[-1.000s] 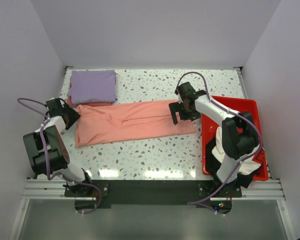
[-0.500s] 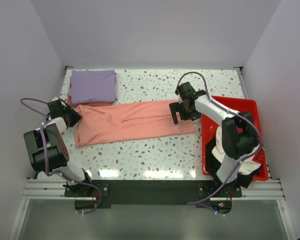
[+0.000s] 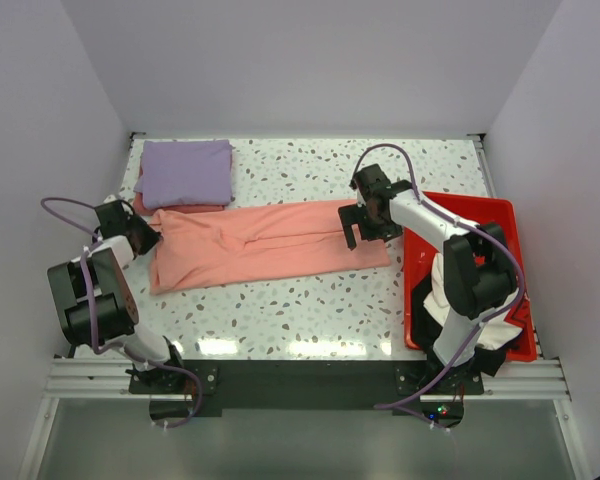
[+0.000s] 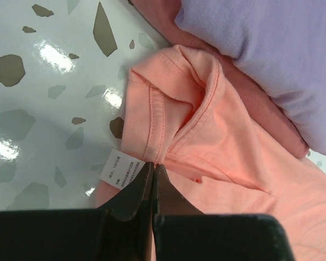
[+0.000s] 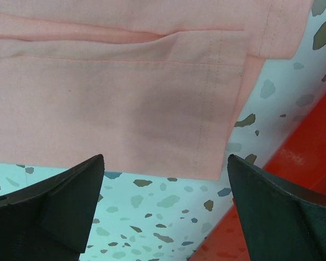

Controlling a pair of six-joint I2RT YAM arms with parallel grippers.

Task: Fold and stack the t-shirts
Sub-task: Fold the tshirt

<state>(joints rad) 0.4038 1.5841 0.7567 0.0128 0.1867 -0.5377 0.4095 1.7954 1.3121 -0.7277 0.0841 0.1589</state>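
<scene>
A salmon-pink t-shirt (image 3: pixel 270 245) lies spread in a long band across the table, collar end to the left. In the left wrist view my left gripper (image 4: pixel 153 166) is shut, its tips pinching the collar seam of this shirt (image 4: pixel 206 141) beside the white care label (image 4: pixel 118 173). From above, that gripper (image 3: pixel 145 240) sits at the shirt's left edge. My right gripper (image 3: pixel 365 225) hovers over the hem end, and the right wrist view shows it (image 5: pixel 164 163) wide open above the hem (image 5: pixel 152 109). A folded lavender t-shirt (image 3: pixel 185 172) rests on a darker pink one (image 4: pixel 250 103) at the back left.
A red plastic tray (image 3: pixel 480 205) stands at the right edge, holding white fabric (image 3: pixel 440 290) and black fabric (image 3: pixel 420 300) partly hidden by the right arm. White walls enclose the table on three sides.
The left gripper's jaws have closed on the salmon shirt's collar. The right arm and the shirts have not moved.
</scene>
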